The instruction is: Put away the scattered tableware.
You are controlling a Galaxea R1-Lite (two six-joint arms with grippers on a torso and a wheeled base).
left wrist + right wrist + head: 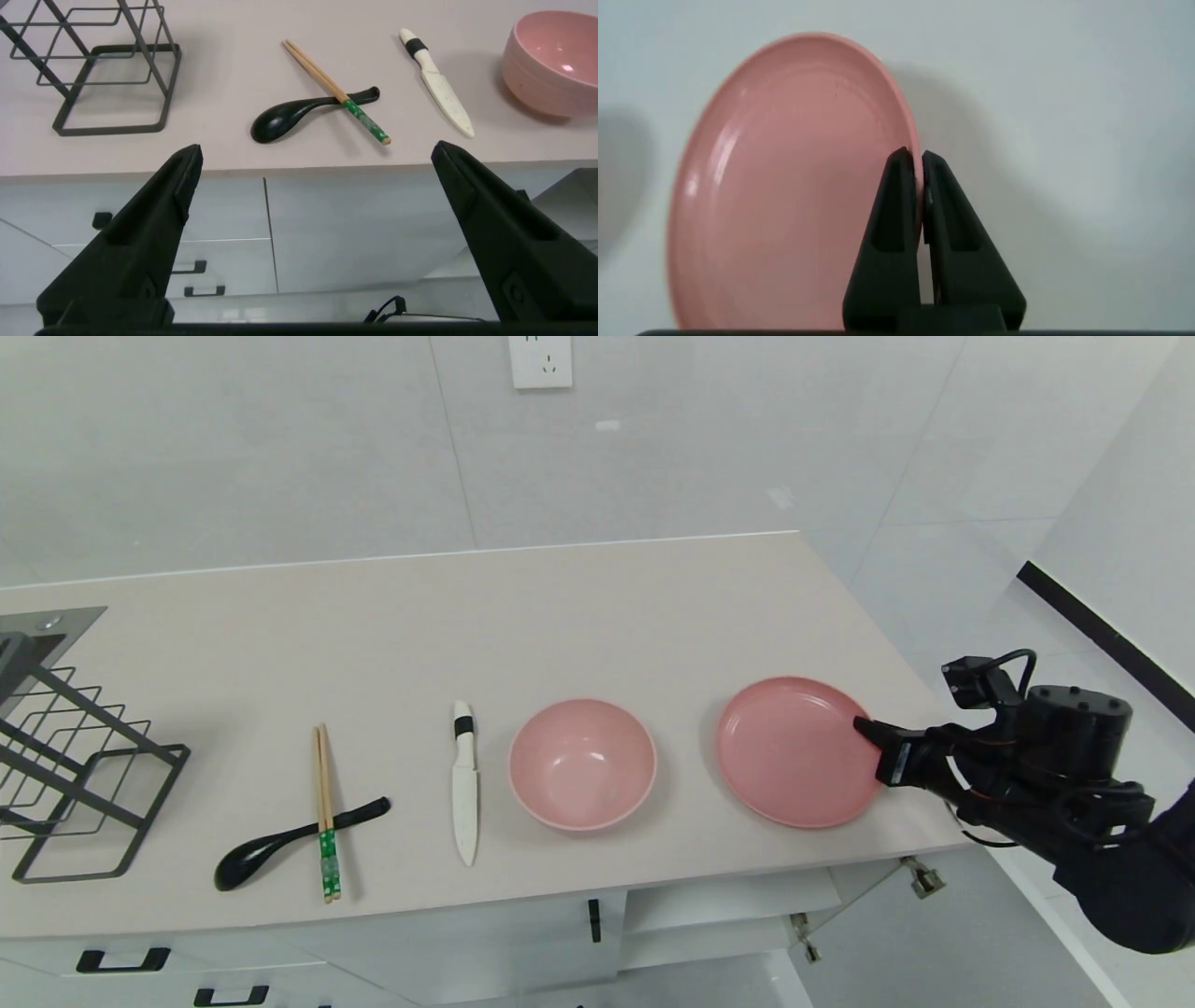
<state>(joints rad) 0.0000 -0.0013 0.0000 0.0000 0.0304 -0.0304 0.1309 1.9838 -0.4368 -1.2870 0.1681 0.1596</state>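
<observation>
Progress appears early: fingers of the right gripper (920,161) pinch the round pink plate (789,751) at its rim, the left gripper (318,154) is spread and empty, and the pink bowl (582,763), white knife (464,784), black spoon (271,847) and wooden chopsticks (324,803) lie unstowed.

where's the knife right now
In the head view the knife lies on the counter near its front edge, between the chopsticks on its left and the bowl on its right.

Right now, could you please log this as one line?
right gripper: shut on plate rim | left gripper: open | bowl, knife, spoon, chopsticks: on counter
</observation>
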